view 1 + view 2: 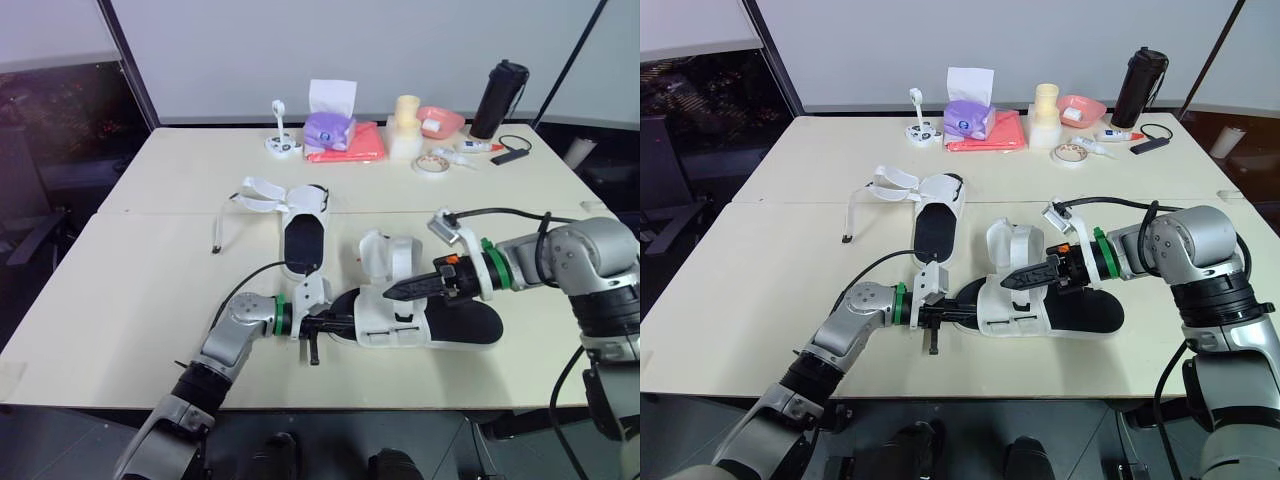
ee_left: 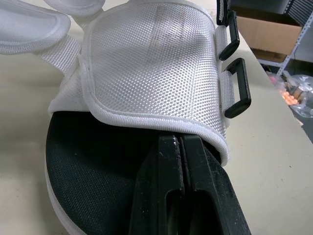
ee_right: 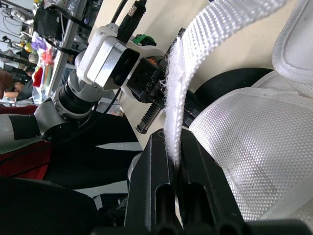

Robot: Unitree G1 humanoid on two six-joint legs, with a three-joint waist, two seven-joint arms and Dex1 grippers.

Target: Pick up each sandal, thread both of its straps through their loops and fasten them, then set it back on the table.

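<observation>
Your left fingers (image 2: 161, 181) closed at the near sandal's (image 1: 470, 325) toe on the worktop (image 1: 130, 290), your right fingers (image 3: 151, 196) pinch its unthreaded strap (image 3: 220, 24); the far sandal (image 1: 303, 240) lies behind, straps loose, nothing fastened yet.

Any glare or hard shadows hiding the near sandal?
Left eye view: even light, no glare on the cream table; the white mesh sandal with black sole is evenly lit. Left wrist view: sole dark under the upper. Right wrist view: white webbing strap bright, unobscured.
</observation>
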